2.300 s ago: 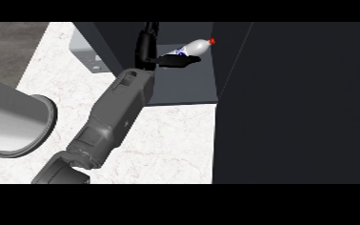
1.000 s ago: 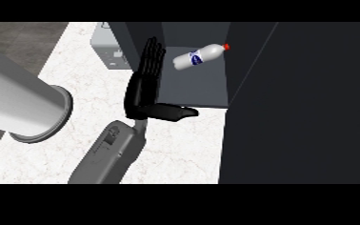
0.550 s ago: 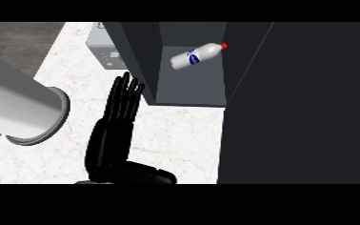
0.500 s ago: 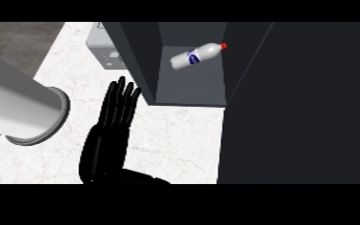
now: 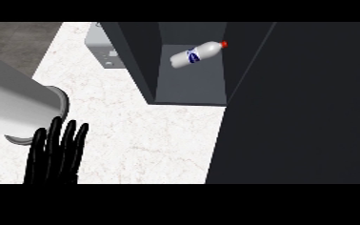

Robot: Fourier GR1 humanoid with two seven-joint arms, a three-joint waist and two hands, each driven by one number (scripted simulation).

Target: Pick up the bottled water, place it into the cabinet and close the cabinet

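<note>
Here the left hand (image 5: 53,158) is fully open, fingers straight, holding nothing.

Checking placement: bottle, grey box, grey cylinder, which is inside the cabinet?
The bottled water, red-capped, lying tilted in the open cabinet; the grey box and grey cylinder sit outside, left of it.

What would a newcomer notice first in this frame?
The bottled water lies tilted inside the open cabinet at upper centre, its red cap pointing right. A broad dark panel, seemingly the cabinet's open door, fills the right side. At the lower left, the left hand shows with fingers straight up, holding nothing.
</note>
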